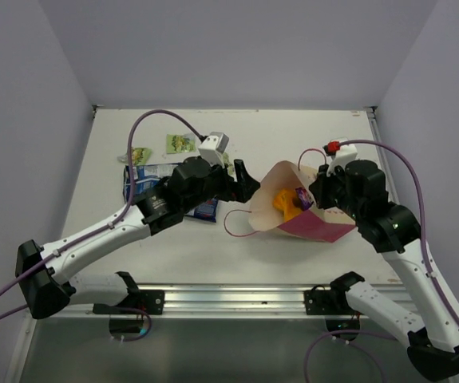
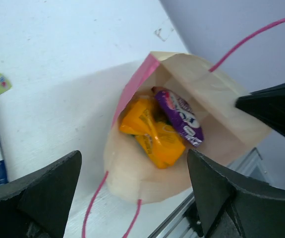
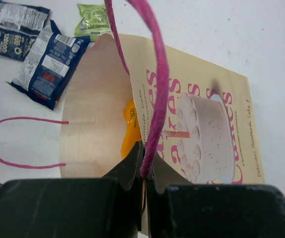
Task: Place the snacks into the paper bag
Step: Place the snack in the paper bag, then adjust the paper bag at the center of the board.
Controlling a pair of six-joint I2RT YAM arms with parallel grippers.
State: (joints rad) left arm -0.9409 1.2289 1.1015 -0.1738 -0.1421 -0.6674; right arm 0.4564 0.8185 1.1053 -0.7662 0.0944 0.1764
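Paper bag (image 1: pixel 265 209) is held tilted above the table right of centre, mouth facing left, with the orange packet (image 2: pixel 149 133) and purple packet (image 2: pixel 179 116) inside. Right gripper (image 3: pixel 143 171) pinches its pink cord handle (image 3: pixel 157 99); left gripper (image 1: pixel 245 180) hovers spread and empty just left of the mouth.

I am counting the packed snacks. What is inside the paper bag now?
An orange packet and a purple packet lie inside the bag. Anything under them is covered and cannot be seen.
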